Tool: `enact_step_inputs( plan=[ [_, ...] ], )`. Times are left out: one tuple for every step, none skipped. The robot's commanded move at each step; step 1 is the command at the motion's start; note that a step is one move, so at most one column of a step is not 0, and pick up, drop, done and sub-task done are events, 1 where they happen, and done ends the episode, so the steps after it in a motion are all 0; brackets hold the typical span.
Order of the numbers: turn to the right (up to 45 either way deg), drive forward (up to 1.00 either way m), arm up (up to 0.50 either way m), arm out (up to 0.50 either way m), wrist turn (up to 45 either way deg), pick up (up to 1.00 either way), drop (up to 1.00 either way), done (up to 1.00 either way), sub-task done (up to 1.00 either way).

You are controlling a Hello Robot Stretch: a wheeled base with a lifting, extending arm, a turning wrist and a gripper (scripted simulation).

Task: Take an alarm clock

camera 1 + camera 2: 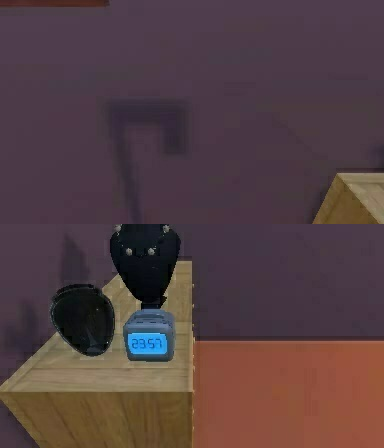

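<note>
A small grey alarm clock (150, 336) with a glowing blue display stands upright on top of a light wooden cabinet (100, 399), near the cabinet's right edge in the arm side view. Its face points toward the camera.
Just behind the clock stands a black bust-shaped stand (146, 259). A glossy black rounded vessel (84, 319) is to the clock's left. Right of the cabinet lie orange floor (290, 394) and a purple wall (290, 274). In the forward view, a purple wall (250, 80) is close ahead, with a wooden corner (355, 200) at the bottom right.
</note>
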Motion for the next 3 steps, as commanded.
enact_step_inputs(
  plan=[
    [0.0,0.0,0.5,0.0,0.0,0.0,0.0,0.0,0.0],
    [0.0,0.0,0.38,0.0,0.0,0.0,0.0,0.0,0.0],
    [0.0,0.0,0.0,0.26,0.0,0.0,0.0,0.0,0.0]
  ],
)
